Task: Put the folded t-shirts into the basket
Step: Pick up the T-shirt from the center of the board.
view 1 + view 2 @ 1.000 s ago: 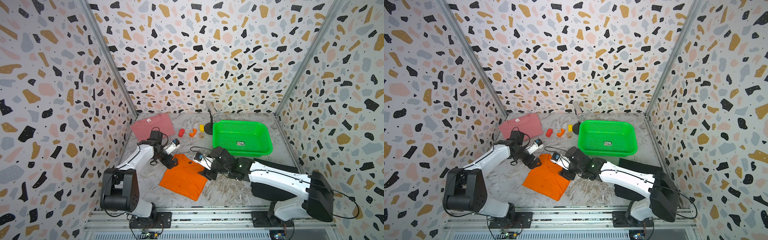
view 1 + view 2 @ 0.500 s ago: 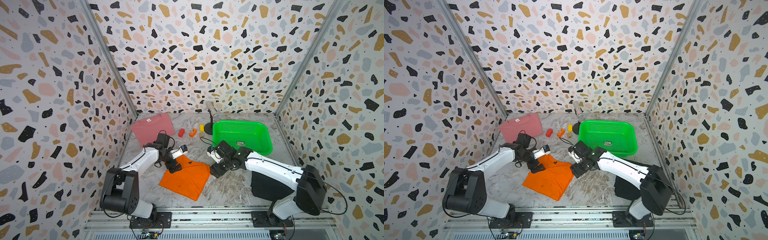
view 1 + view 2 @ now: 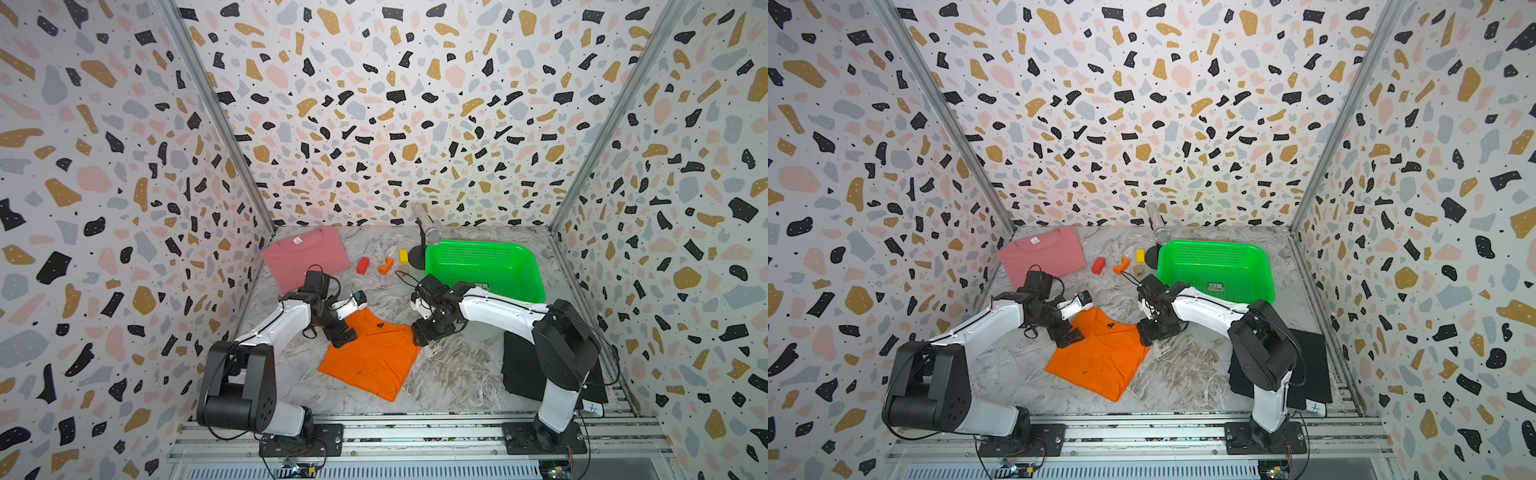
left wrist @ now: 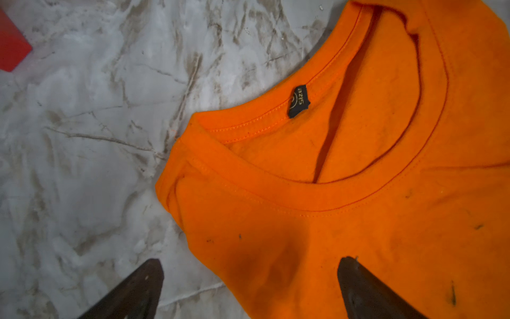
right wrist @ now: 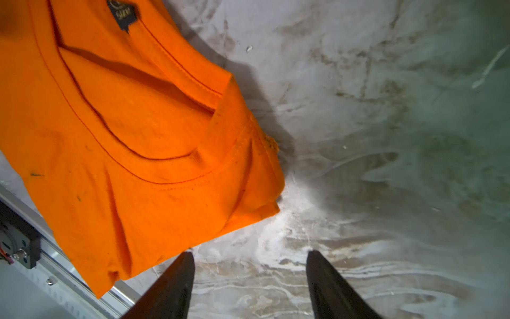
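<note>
Straddling the 10 o'clock edge of the orange shirt (image 3: 372, 357) with left fingers (image 4: 132, 290) released. Over open tabletop (image 5: 358, 165) just off its 2 o'clock corner with right fingers (image 5: 171, 287) released, empty.

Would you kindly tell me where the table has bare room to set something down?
Widest bare marble lies between the orange shirt and the black shirt. The basket is empty. Crowded: the small blocks and microphone stand between pink shirt and basket, and the orange shirt's collar end, flanked by the left gripper and right gripper.
</note>
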Robot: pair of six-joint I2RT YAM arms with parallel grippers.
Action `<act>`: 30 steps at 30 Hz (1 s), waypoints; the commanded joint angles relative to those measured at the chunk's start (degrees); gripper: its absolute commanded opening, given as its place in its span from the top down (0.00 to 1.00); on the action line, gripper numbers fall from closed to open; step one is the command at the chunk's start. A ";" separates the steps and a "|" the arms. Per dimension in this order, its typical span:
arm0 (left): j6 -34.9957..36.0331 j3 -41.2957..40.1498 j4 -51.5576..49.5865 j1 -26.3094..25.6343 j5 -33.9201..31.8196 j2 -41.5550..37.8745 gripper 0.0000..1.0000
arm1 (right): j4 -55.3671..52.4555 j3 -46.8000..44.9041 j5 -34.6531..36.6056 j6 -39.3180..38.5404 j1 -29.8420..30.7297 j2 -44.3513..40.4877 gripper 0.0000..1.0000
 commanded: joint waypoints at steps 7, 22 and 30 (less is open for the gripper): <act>0.42 -2.03 -0.12 0.44 -0.65 -0.64 0.00 | 0.07 3.72 -7.65 3.46 -1.37 5.47 0.39; 0.65 3.48 -3.22 0.32 9.40 -0.38 0.00 | 12.57 -4.34 -16.64 3.65 -3.50 4.02 0.44; 0.97 3.13 -1.71 -1.95 8.41 1.11 0.00 | 25.32 -12.34 -24.62 7.94 -7.25 1.38 0.44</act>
